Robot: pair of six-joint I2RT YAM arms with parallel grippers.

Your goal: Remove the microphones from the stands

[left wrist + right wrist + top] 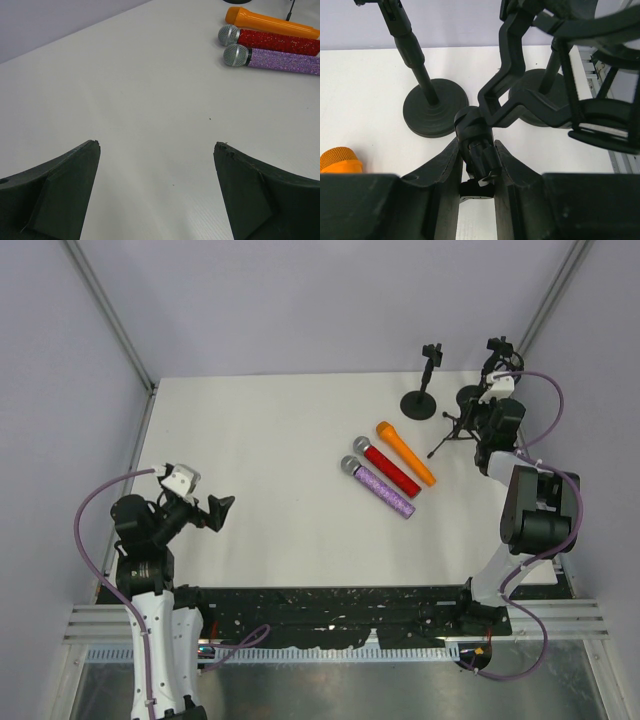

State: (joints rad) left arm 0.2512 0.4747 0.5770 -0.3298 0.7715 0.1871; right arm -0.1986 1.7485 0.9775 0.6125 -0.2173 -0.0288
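Firmly, the right claw [477, 152] clamps the stand's jointed arm [512, 45].

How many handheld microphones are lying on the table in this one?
3. The orange microphone lies rearmost, the red microphone in the middle, the purple microphone frontmost, side by side right of centre on the table. No other shows.

This is a robotics lab cell: a white table [270, 440] boxed by plain lavender walls [330, 300], aluminium frame posts [108, 315] and a metal mounting rail [580, 620].
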